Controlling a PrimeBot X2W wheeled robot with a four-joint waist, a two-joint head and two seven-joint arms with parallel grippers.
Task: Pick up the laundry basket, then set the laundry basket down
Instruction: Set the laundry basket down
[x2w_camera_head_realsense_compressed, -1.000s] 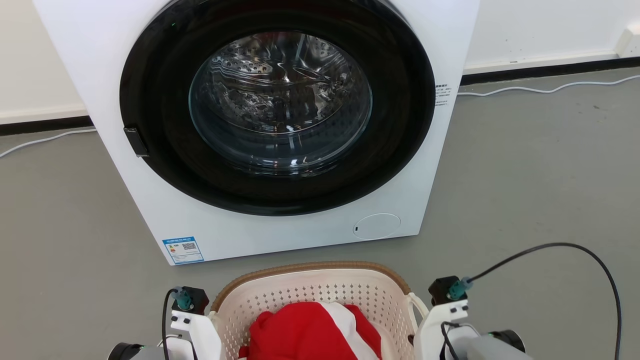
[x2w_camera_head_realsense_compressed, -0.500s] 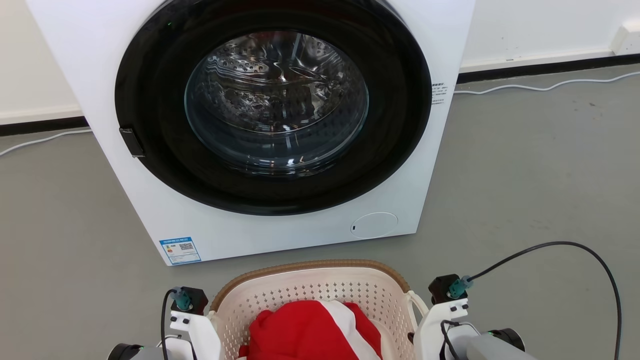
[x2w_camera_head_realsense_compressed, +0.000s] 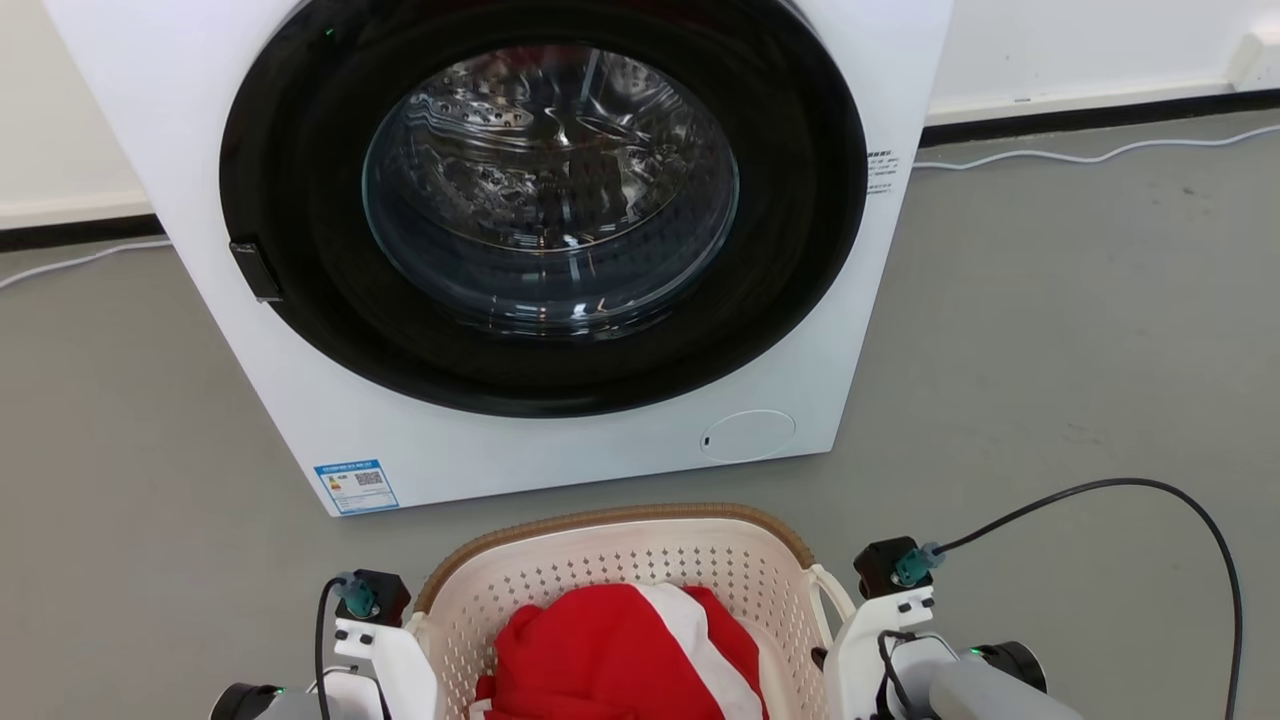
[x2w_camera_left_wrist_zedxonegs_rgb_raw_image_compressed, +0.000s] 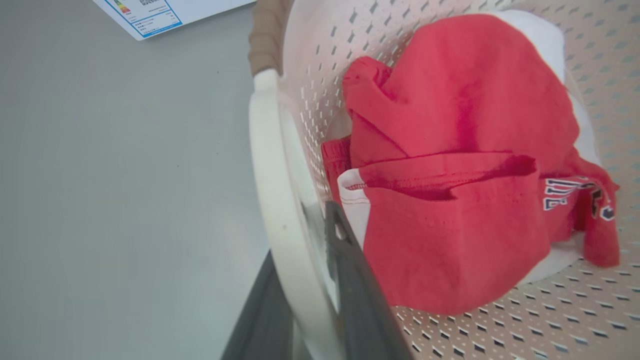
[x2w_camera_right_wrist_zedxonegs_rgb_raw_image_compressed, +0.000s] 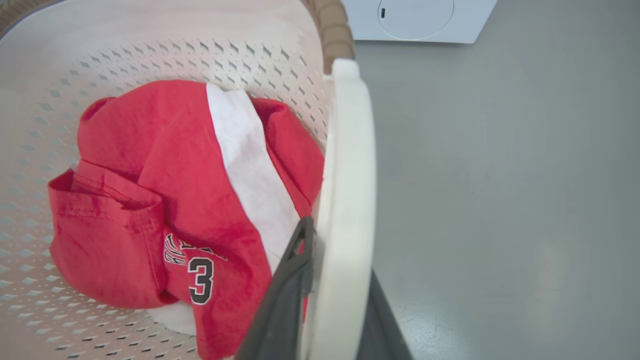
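Right below the washer (x2w_camera_head_realsense_compressed: 300, 420) door, laundry basket (x2w_camera_head_realsense_compressed: 600, 565): bottom centre of the head view, upright, mouth up, far brown woven-look rim turned toward the machine, near it but not touching.
Basket axis: handle-to-handle line running left to right, roughly parallel to the washer front; near wall cut off at the bottom edge, so cannot tell whether that line is the longer one.
Basket height: resting on the grey floor (x2w_camera_head_realsense_compressed: 1050, 350) or hanging just above it, cannot tell from these views.
Left tool (x2w_camera_left_wrist_zedxonegs_rgb_raw_image_compressed: 300, 240): clamped on the left loop handle (x2w_camera_left_wrist_zedxonegs_rgb_raw_image_compressed: 270, 175), one dark finger inside against the perforated wall, the other outside, white loop pinched between them.
Right tool (x2w_camera_right_wrist_zedxonegs_rgb_raw_image_compressed: 340, 250): same story in mirror image, closed on the right loop handle (x2w_camera_right_wrist_zedxonegs_rgb_raw_image_compressed: 350, 150), inner finger just beside the cloth, outer finger on the floor side.
Load: red garment (x2w_camera_head_realsense_compressed: 610, 650) with a broad white stripe, bunched in the middle of the basket, a "3" showing on it in the right wrist view.
Washer front: white front-loader, big round dark door shut, shiny drum behind the glass, blue-edged label at the lower left corner, small round cap at the lower right.
Cables: white cord (x2w_camera_head_realsense_compressed: 1050, 156) lying on the floor along the wall base; black cable (x2w_camera_head_realsense_compressed: 1130, 481) arching up and over from the right wrist.
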